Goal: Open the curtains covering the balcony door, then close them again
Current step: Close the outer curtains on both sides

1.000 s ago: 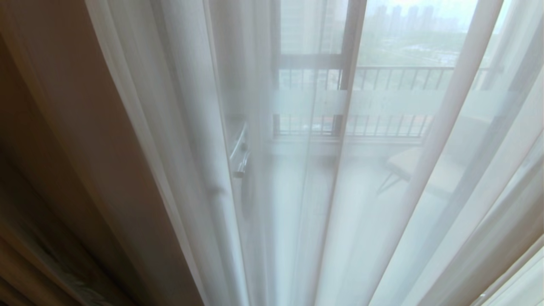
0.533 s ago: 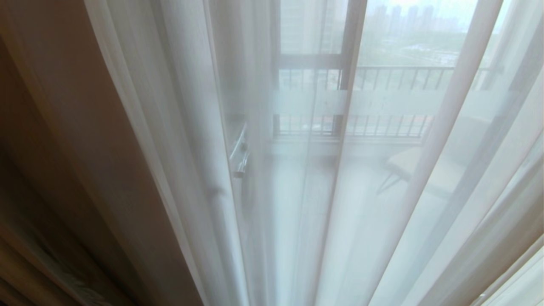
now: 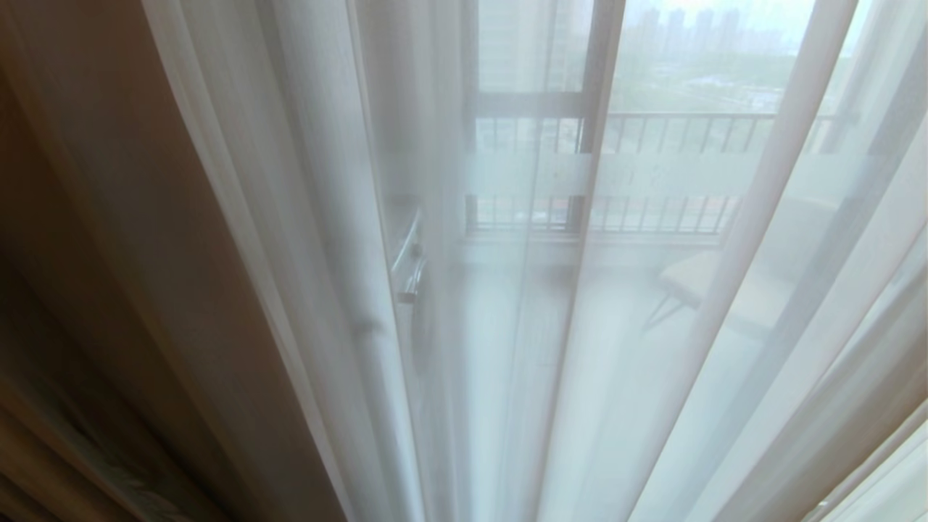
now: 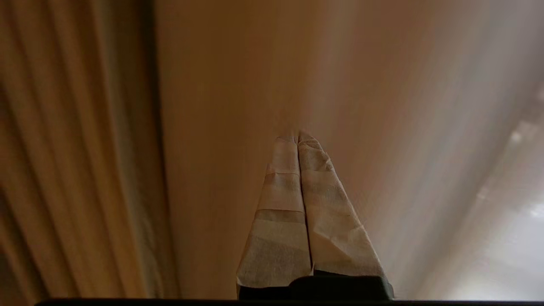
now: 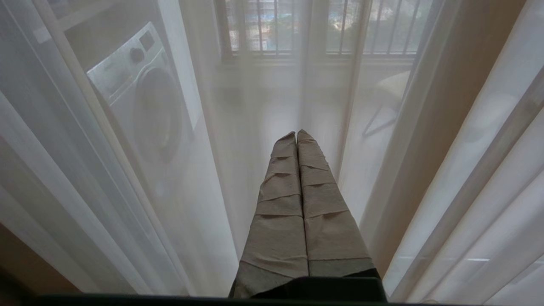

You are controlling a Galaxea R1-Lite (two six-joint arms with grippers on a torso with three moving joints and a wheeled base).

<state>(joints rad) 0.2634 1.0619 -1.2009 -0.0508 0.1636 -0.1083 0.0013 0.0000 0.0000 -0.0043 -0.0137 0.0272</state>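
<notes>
Left end effector (image 4: 298, 138) closed, at beige curtains (image 4: 221, 106); sheer (image 3: 652, 326) veils balcony door (image 3: 598, 109).

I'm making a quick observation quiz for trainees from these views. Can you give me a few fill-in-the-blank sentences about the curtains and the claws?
1. Both taped fingers of the left claw are pressed ____, holding nothing.
2. The left claw points at the ____ drape, not the white one.
3. Through the sheer curtain, the right claw's camera shows a front-loading ____ machine.
4. In the head view, the balcony railing is seen ____ the sheer curtain.

Missing words: together; beige; washing; through
</notes>
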